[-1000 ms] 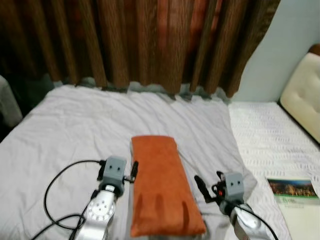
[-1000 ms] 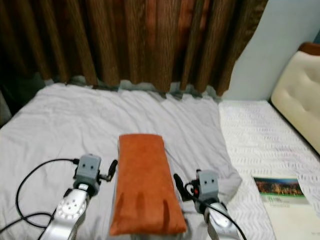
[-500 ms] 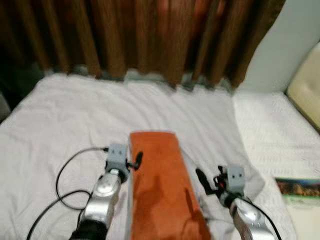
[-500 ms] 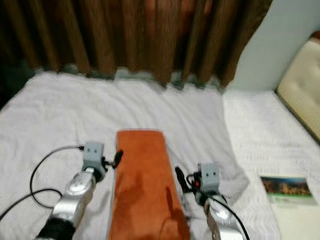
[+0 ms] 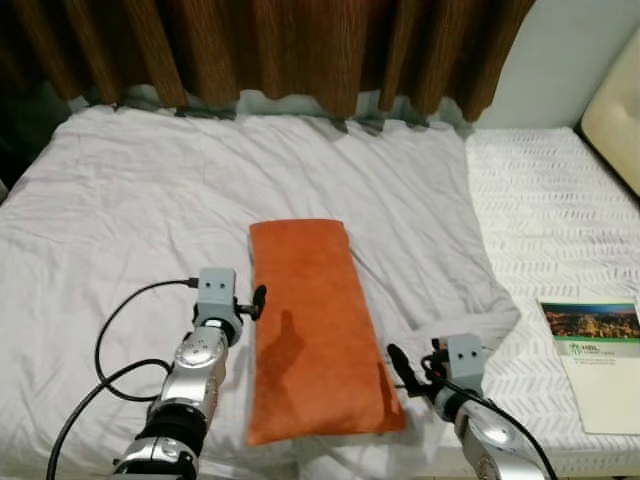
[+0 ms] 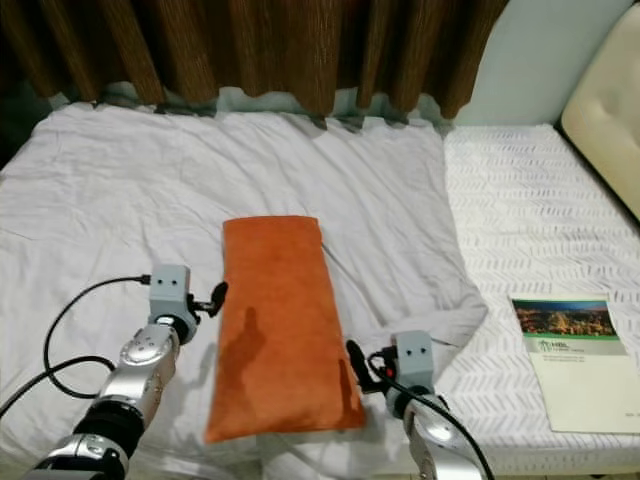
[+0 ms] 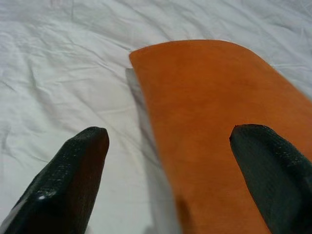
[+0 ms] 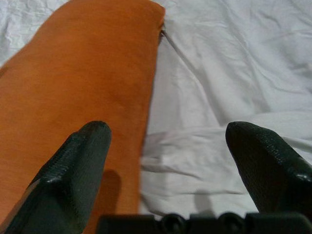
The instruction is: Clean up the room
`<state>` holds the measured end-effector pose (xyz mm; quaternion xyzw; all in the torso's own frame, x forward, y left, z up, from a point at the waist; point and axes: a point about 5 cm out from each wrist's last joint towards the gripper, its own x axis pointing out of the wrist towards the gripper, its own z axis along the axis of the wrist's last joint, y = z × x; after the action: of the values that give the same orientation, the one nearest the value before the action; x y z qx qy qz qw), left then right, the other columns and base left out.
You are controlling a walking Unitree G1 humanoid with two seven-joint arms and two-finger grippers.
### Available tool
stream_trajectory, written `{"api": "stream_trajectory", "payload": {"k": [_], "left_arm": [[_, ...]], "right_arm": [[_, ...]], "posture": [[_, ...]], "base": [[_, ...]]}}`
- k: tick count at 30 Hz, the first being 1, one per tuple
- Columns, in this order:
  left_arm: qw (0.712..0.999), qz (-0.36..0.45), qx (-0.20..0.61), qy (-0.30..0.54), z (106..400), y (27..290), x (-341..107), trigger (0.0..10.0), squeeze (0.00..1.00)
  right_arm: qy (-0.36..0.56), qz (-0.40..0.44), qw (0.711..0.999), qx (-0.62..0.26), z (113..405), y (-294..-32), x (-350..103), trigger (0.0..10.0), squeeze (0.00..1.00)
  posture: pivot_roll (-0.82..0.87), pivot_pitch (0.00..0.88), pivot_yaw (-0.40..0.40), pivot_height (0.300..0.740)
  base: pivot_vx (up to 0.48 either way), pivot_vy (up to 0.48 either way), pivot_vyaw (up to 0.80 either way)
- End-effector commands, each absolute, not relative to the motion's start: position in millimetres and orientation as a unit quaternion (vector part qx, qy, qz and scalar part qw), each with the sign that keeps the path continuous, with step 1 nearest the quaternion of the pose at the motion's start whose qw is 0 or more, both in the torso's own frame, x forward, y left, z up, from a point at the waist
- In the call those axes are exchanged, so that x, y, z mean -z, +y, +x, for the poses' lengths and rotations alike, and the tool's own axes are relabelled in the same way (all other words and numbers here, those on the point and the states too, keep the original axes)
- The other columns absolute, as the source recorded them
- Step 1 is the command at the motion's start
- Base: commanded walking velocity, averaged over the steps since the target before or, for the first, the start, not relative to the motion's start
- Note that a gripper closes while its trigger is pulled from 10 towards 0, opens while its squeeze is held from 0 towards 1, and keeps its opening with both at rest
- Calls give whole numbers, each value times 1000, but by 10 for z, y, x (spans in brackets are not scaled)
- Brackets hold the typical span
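Left eye view looks down on a bed with a rumpled white duvet; an orange pillow lies flat on it, long axis running near to far, roughly in the middle of the scene and between the two arms; the left gripper sits just beside the pillow's left long edge, and the right gripper just beside its near right corner; both have their black fingers spread wide and hold nothing; in the left wrist view one fingertip is over the sheet and the other over the orange cloth, so the edge runs between them; the right wrist view shows the same straddle on the other side.

Judging from this, the risk is in the closing: the pillow looks soft and thin at its rim, so a pinch set too shallow could catch only the cover, or gather a fold of duvet with it and drag the bedding; the two grippers are not level with each other, the right one nearer than the left, so a lift might tilt or twist the pillow and let it slide out.

Its cover is a plain, suede-like rust orange, rectangular with rounded corners, slightly puffed, with a soft shadow across its middle; to the right a white textured mattress is bare, with a booklet near its edge; brown curtains hang at the far side.
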<state>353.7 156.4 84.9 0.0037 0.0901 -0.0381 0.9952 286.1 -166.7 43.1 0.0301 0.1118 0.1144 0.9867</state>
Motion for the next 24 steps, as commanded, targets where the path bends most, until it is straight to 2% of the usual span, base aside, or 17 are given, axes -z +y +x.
{"api": "stream_trajectory", "payload": {"k": [1, 4, 10, 12, 19, 20, 24], "left_arm": [[994, 0, 37, 105, 3512, 1533, -774, 10000, 0], [994, -11, 29, 104, 3514, 1552, -771, 10000, 0], [994, -43, 3, 95, 3522, 1616, -789, 10000, 0], [994, -72, -22, 79, 3550, 1746, -862, 10000, 0], [991, -118, -35, 56, 3578, 1965, -986, 10000, 0], [985, -155, -45, 55, 3565, 2054, -981, 10000, 0], [979, -196, -46, 26, 3540, 2121, -1062, 10000, 0]], "right_arm": [[116, 36, 987, -107, 2857, -1704, -417, 10000, 0], [117, 50, 986, -110, 2895, -1692, -425, 10000, 0], [118, 101, 981, -113, 3049, -1636, -477, 10000, 0], [119, 167, 969, -139, 3161, -1491, -545, 10000, 0], [113, 224, 953, -167, 3285, -1320, -618, 10000, 0], [110, 238, 950, -170, 3316, -1273, -635, 10000, 0], [103, 272, 938, -188, 3363, -1134, -694, 10000, 0]], "posture": [[-20, 302, -60, 740], [-21, 303, -61, 740], [-28, 316, -60, 740], [-22, 346, -64, 740], [-12, 411, -80, 740], [-2, 444, -89, 740], [-8, 473, -103, 740]], "base": [[0, -416, 0], [339, -111, 0], [0, 0, 0], [0, 0, 0], [0, 0, 0], [0, 0, 0], [0, 0, 0]]}}
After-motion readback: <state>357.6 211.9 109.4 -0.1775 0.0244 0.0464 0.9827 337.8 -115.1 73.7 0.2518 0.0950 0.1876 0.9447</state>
